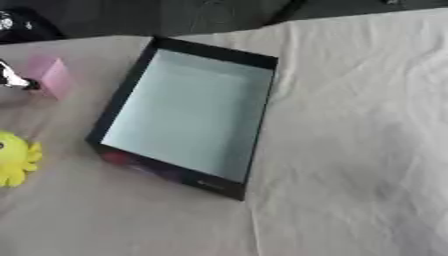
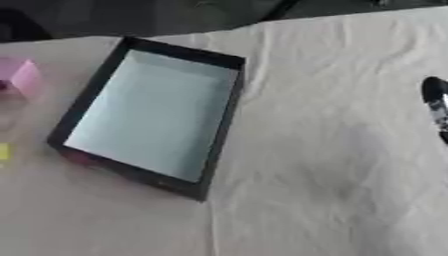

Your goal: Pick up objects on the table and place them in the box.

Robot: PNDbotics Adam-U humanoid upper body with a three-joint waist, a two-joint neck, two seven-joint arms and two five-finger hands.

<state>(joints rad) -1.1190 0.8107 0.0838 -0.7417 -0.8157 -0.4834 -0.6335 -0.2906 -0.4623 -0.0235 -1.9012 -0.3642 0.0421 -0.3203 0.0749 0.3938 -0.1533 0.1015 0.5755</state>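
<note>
Cream cloth [image 1: 350, 150], creased and wrinkled, covers the table and fills the near part of both views, bare at six o'clock and across the whole right side. Just beyond that bare stretch, left of centre, lies the box [image 1: 122, 97], a shallow open rectangular tray with black walls and a pale blue-white floor, set askew so that one corner points toward five o'clock and the opposite one toward eleven o'clock; a reddish-purple print shows on its near outer wall, and nothing lies inside it. At nine o'clock from the box, at the left edge of the left eye view, a yellow toy [image 1: 16, 159] with rounded lobes along its rim rests on the cloth, near the box's near-left corner but apart from it. At ten o'clock from the box stands a pink block [image 1: 51, 75], also clear of the box wall. Touching or just beside that block, a black and white tip of the left hand [image 1: 12, 77] shows at the frame edge; so little of it is visible that I cannot tell how its fingers are set. At three o'clock in the right eye view a black and silver sliver of the right hand [image 2: 435, 107] enters from the edge, well apart from the box, and its finger posture cannot be made out either.
</note>
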